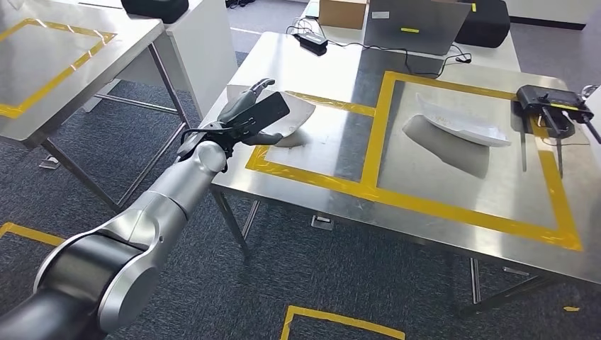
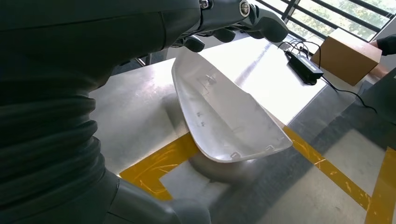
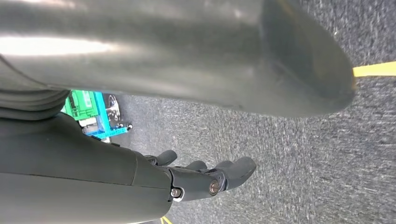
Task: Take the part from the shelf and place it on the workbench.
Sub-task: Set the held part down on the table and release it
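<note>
The left hand (image 1: 249,115) holds a white part (image 2: 224,114) in its fingers (image 2: 261,21) over the steel bench (image 1: 333,152), while the right hand (image 3: 205,175) hangs above the carpet with fingers loosely apart, holding nothing.

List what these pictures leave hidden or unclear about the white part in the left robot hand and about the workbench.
- White part: in the head view the left robot hand covers most of it.
- Whether the part touches the workbench: cannot tell; the shell hides its own underside in the left wrist view.
- Right robot hand: hangs over carpet, slightly blurred.
</note>
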